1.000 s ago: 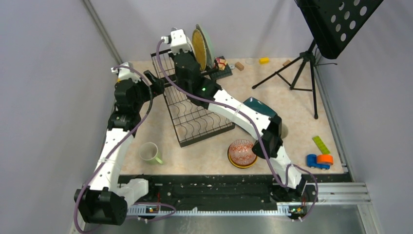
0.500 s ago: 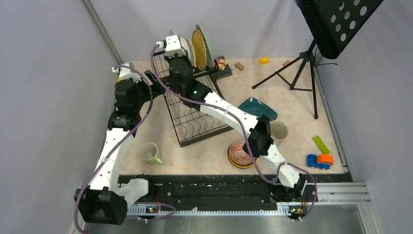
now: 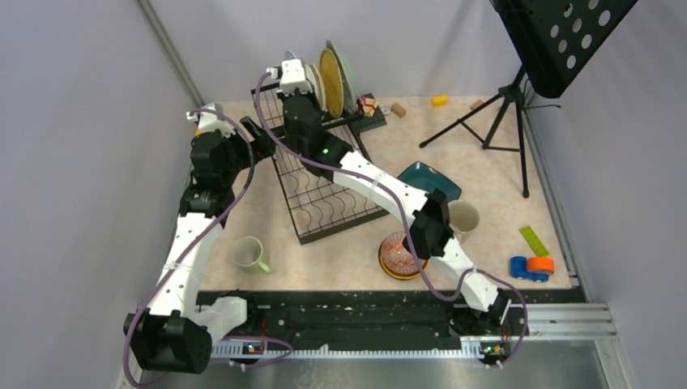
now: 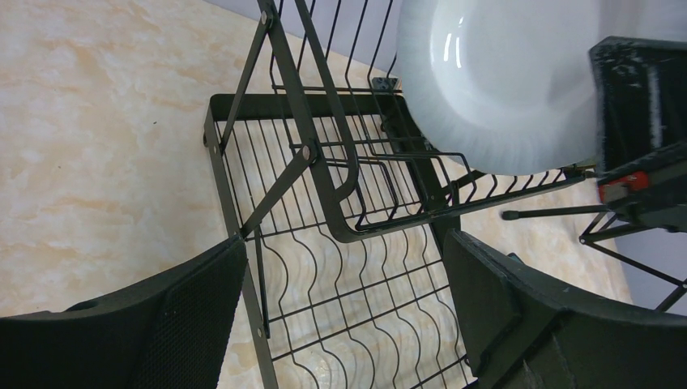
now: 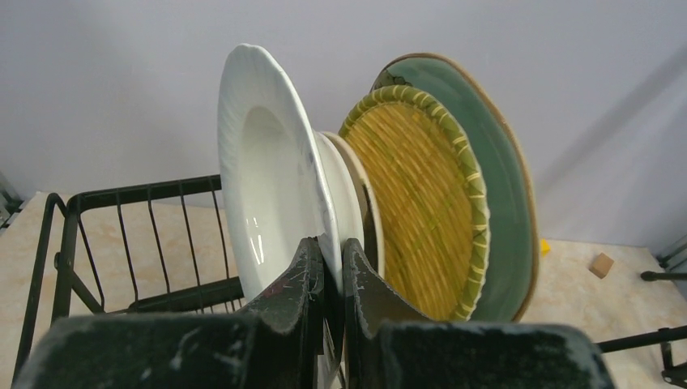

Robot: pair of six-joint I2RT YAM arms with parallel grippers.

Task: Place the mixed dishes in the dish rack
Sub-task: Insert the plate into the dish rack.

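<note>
From above, the black wire two-tier dish rack (image 3: 328,194) sits at a slant on the marbled beige surface (image 3: 243,207). Round plates stand on edge in its raised upper section. The light-green mug (image 3: 249,254), the red-patterned bowl (image 3: 397,258), the dark teal plate (image 3: 425,177) and the cream mug (image 3: 465,217) are not yet loaded. We judge the main risk to be up top: if the round white plate (image 3: 313,83) is let go before its lower rim sits in a slot, it could tip against its neighbours or slide off the wires. A sideways pull on leaving could also drag it, or nudge the unsecured rack. In the left wrist view, the left claw (image 4: 344,304) is spread wide and holds nothing. It hovers over the rack's lower tray near the frame without touching it, so it does not steady the rack. In the right wrist view, the right claw (image 5: 330,275) is pinched tight on the white plate's lower rim. That plate stands upright with other white and cream plates between it and the yellow woven-look plate with a green edge (image 5: 421,203), with the pale teal plate (image 5: 506,194) behind. We cannot tell whether its bottom edge is seated.
</note>
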